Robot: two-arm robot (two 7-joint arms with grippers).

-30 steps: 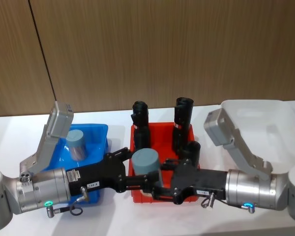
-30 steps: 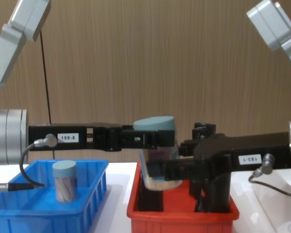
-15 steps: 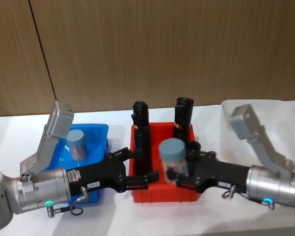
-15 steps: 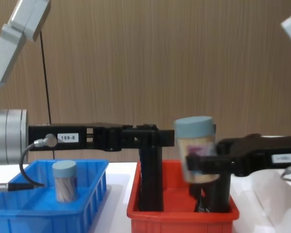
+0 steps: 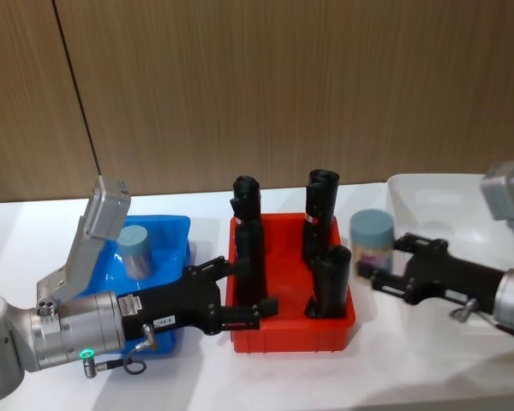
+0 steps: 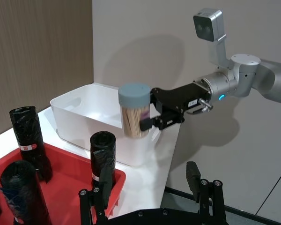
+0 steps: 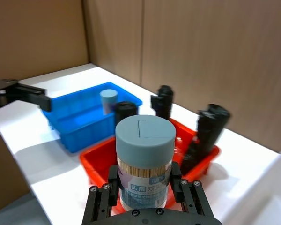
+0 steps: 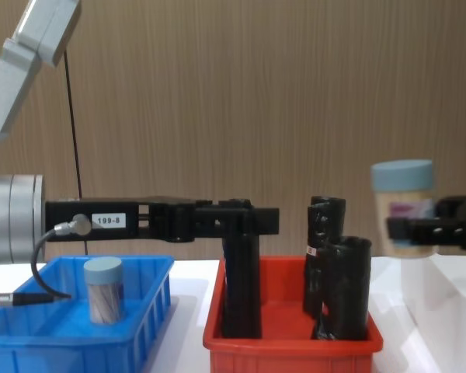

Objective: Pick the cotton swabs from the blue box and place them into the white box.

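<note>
One cotton swabs jar (image 5: 373,238), right gripper (image 5: 379,262) fingers clenched, shifted toward white box (image 5: 445,190); left gripper (image 5: 242,288) released, unmoved.

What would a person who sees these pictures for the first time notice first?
Most likely the cotton swab jar held in the air by the right gripper, between the red bin and the white box. Next, the left gripper, open and empty, stretched over the red bin beside its tall black rolls, and a second jar standing in the blue box.
</note>
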